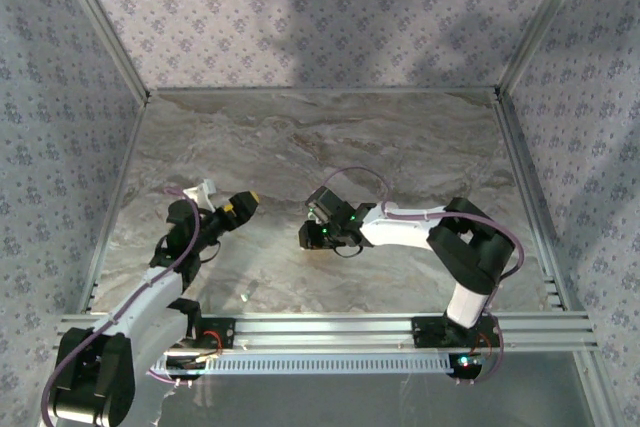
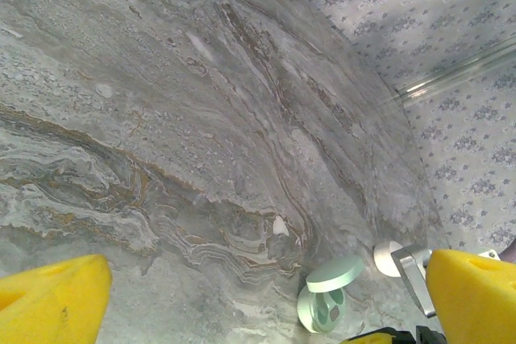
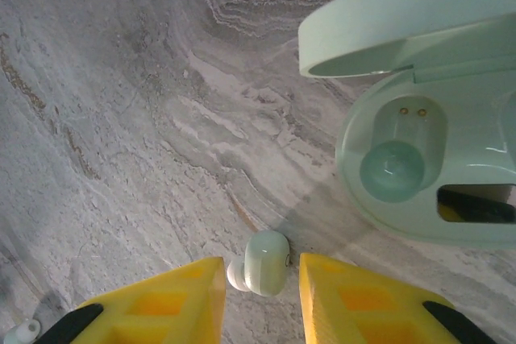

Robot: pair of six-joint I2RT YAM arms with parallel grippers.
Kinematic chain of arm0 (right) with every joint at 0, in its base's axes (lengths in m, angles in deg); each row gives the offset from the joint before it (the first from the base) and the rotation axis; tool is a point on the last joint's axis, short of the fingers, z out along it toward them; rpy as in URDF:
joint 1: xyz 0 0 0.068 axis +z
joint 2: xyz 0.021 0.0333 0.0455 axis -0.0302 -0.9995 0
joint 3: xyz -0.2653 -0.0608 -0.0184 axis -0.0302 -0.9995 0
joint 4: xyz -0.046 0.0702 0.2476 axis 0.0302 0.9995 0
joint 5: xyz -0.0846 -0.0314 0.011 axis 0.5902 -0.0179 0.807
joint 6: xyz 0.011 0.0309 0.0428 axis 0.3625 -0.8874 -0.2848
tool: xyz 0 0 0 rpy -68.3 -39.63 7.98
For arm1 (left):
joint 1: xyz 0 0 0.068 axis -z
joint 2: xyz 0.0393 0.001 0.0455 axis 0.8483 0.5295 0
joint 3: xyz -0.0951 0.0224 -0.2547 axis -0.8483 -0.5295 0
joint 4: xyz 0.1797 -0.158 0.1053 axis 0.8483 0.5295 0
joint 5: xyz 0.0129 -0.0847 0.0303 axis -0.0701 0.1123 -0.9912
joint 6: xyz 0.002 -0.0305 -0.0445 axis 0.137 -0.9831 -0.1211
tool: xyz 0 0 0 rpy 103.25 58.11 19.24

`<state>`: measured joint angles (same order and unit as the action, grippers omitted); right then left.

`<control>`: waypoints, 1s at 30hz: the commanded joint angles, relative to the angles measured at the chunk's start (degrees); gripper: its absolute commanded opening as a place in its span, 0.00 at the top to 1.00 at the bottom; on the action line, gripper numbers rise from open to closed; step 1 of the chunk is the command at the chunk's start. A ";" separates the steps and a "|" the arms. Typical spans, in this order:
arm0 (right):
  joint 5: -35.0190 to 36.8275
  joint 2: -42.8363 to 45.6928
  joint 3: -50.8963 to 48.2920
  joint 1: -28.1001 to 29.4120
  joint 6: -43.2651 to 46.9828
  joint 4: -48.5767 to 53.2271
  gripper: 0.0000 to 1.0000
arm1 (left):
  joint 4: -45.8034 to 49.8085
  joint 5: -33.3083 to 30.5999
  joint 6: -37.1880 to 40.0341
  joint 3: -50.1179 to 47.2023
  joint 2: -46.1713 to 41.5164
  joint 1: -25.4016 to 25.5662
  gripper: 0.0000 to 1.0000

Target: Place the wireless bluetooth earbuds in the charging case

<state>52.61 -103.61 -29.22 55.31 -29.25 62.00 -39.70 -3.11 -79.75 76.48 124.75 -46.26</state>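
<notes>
One mint earbud [image 3: 262,263] is seen lying on the marble tabletop [image 3: 121,118], framed between the yellow fingers of the right gripper [image 3: 260,278], just short of the open mint charging case [image 3: 359,199], whose lid [image 3: 387,22] is tipped back above its base. The right claw is drawn in narrowly around the earbud: its left finger looks to be against the white tip, while a thin strip of marble can be made out on the other side, so a firm pinch is not judged to be made yet. The left gripper [image 2: 266,289] is spread fully wide, holds nothing, and is poised over bare marble to the left of the case. The step in hand is judged to be the pick-up of this earbud. For it to be done well, the fingers should be brought in evenly so that the small, rounded body is not squirted out sideways or rolled; the squeeze is best taken across the broad mint part, not the soft white tip. Once it is gripped, a low lift and a short carry to the empty round socket [image 3: 393,168] are called for, with the tip turned down towards the well and the two metal contacts at its far edge matched. The lid should be given room, since a knock there could snap it closed or slide the light case. A small white bit [image 3: 20,332] at the lower left edge is too cropped to be identified.
</notes>
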 commanded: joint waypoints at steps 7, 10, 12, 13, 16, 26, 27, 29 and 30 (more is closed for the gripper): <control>-2.08 -2.88 0.35 0.02 -1.08 -0.23 0.68 | -0.94 -0.52 1.39 1.97 -0.41 0.27 0.00; -2.24 -3.60 0.67 0.05 -1.09 -0.19 0.69 | -0.95 -0.60 1.50 1.97 -0.40 0.27 0.00; -2.26 -3.92 0.78 0.09 -1.17 -0.18 0.69 | -0.94 -0.63 1.50 1.97 -0.39 0.28 0.00; -2.24 -3.96 0.90 0.05 -1.17 -0.16 0.69 | -0.97 -0.60 1.44 1.97 -0.34 0.37 0.00; -2.12 -4.36 1.13 0.12 -1.17 -0.11 0.69 | -0.89 -0.60 1.49 1.97 -0.41 0.27 0.00; -2.17 -5.44 2.98 -0.03 -0.79 0.38 0.70 | -0.90 -0.60 1.49 2.03 -0.29 0.35 0.00; -2.25 -5.55 3.10 -0.04 -0.73 0.46 0.70 | -0.90 -0.60 1.48 1.98 -0.31 0.31 0.00; -2.33 -5.59 3.28 -0.02 -0.75 0.52 0.71 | -0.96 -0.63 1.46 1.99 -0.32 0.34 0.00; -2.39 -5.67 3.37 0.04 -0.78 0.53 0.71 | -0.82 -0.60 1.43 2.08 -0.32 0.36 0.00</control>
<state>51.23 -106.65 -27.12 55.21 -29.86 63.93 -39.72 -3.35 -79.51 76.48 124.75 -46.26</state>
